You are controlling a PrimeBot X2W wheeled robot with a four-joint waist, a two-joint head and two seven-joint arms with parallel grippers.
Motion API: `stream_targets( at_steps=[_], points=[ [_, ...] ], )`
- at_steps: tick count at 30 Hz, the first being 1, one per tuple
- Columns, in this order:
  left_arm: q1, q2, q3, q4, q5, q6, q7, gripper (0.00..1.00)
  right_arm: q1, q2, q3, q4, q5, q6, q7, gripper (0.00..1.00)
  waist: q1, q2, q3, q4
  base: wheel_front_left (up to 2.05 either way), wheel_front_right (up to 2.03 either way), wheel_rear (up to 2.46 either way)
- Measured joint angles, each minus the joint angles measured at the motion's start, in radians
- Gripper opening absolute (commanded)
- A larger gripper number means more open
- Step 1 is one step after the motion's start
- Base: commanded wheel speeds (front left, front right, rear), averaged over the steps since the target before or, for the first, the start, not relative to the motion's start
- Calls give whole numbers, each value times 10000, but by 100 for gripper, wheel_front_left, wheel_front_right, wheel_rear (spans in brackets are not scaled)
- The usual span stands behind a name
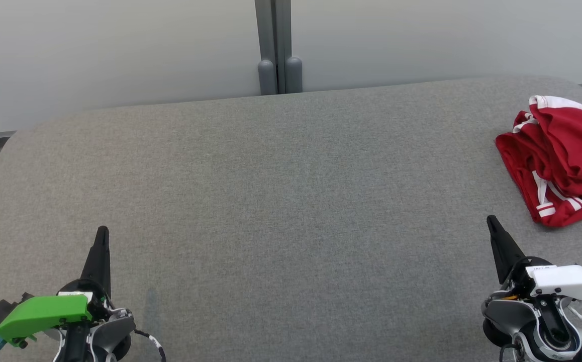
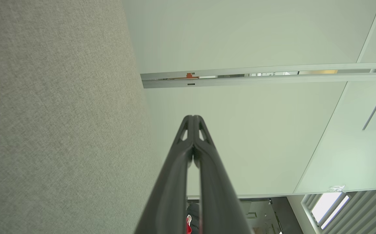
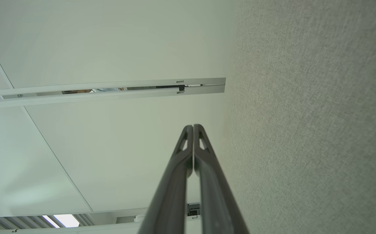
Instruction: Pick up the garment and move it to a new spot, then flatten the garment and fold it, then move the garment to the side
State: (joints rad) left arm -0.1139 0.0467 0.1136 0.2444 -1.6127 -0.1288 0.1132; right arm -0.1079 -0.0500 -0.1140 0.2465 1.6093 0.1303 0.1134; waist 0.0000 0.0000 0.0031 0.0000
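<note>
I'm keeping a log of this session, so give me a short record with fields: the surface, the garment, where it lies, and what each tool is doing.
surface: grey fabric-covered table, pale wall panels behind
garment: red garment with white stripes, rumpled, not laid flat
garment position: far right of the table, partly cut off by the picture's edge
left tool: shut, empty, at the lower left, far from the garment
right tool: shut, empty, close to the garment's near corner, not touching it

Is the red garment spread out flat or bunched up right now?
Bunched up. The red garment lies in a rumpled heap of overlapping layers at the right edge of the grey surface, not flat.
</note>
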Motion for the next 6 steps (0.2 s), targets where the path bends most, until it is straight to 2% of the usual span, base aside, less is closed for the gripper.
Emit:
stream_targets(
  at_steps=[6],
  points=[
    [0,0,0,0,0,0,0,0,0,0,0,0,2,0,-2,0,0,0,0,0,0,0,0]
  ],
)
